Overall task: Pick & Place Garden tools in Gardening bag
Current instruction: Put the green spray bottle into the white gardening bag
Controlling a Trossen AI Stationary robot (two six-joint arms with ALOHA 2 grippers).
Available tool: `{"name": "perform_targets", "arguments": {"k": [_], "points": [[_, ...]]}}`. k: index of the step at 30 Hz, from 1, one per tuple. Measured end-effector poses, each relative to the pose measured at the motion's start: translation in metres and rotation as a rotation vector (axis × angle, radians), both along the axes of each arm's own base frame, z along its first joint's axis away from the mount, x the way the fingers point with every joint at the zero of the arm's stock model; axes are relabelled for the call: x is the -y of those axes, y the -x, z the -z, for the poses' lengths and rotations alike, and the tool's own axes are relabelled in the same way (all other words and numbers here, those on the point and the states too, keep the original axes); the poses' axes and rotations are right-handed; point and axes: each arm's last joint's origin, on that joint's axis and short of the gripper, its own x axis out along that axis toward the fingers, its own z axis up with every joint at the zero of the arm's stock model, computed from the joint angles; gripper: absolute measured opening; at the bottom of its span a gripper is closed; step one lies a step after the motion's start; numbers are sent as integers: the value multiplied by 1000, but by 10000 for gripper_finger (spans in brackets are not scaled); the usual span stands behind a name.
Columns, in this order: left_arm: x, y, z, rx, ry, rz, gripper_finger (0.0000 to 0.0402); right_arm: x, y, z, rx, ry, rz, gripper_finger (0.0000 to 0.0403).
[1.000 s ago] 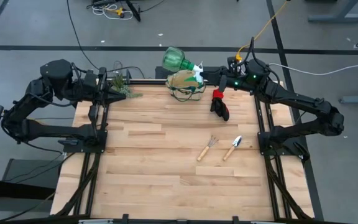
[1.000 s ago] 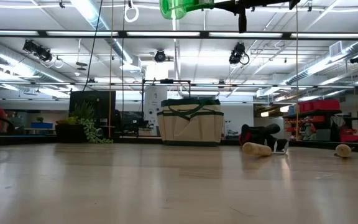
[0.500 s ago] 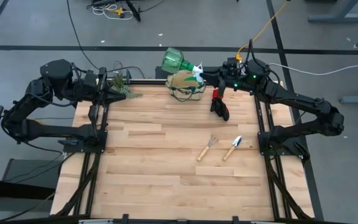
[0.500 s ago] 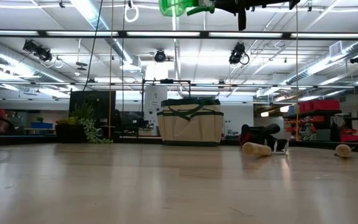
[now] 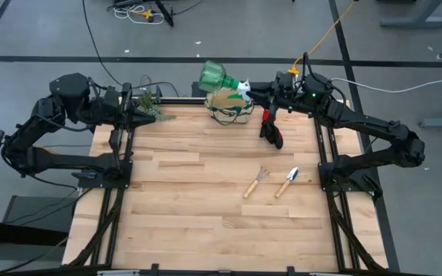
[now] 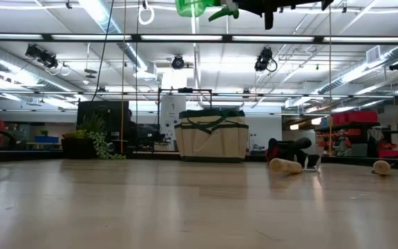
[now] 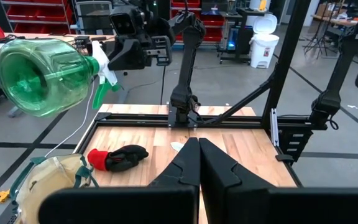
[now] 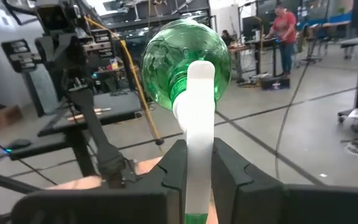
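Observation:
A green translucent spray bottle [image 5: 217, 75] with a white head hangs high over the far edge, beside the beige gardening bag [image 5: 229, 103]; my right gripper [image 5: 253, 89] is shut on it. The bag stands on its base at the table's far middle. The red-and-black glove [image 5: 271, 130] lies to its right. The wooden-handled rake [image 5: 255, 182] and trowel [image 5: 286, 182] lie flat toward the near right. My left gripper [image 7: 199, 155] is shut and holds nothing, raised at the far left next to the plant [image 5: 152, 107]. My right gripper pinches the bottle's white spray head [image 8: 199, 134] between its two fingers. The fingers lie about level, come from the table's right side and run along the bottle. The bottle is lifted clear and lies roughly level, its green body [image 8: 185, 59] pointing away from the gripper.
A small leafy plant stands at the far left corner. Black frame posts [image 7: 182, 74] rise at the table's sides. The nearest part of the wooden table [image 5: 190, 222] carries nothing. People show in the room beyond the table.
My right gripper has rolled about its own pointing line without moving away, and the bottle has turned with it about its length; in the low view the spray head's trigger now hangs lower. The bottle stays lifted clear.

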Motion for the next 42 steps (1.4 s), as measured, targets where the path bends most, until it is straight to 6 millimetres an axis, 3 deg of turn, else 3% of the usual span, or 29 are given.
{"name": "perform_targets", "arguments": {"k": [17,33,42], "points": [[1,0,0,1,-14,22,2,1,0,1,-36,106,28,43],[1,0,0,1,-14,21,2,3,2,16,-162,-23,78,43],[1,0,0,1,-14,21,2,1,13,-19,-255,-22,170,43]]}}
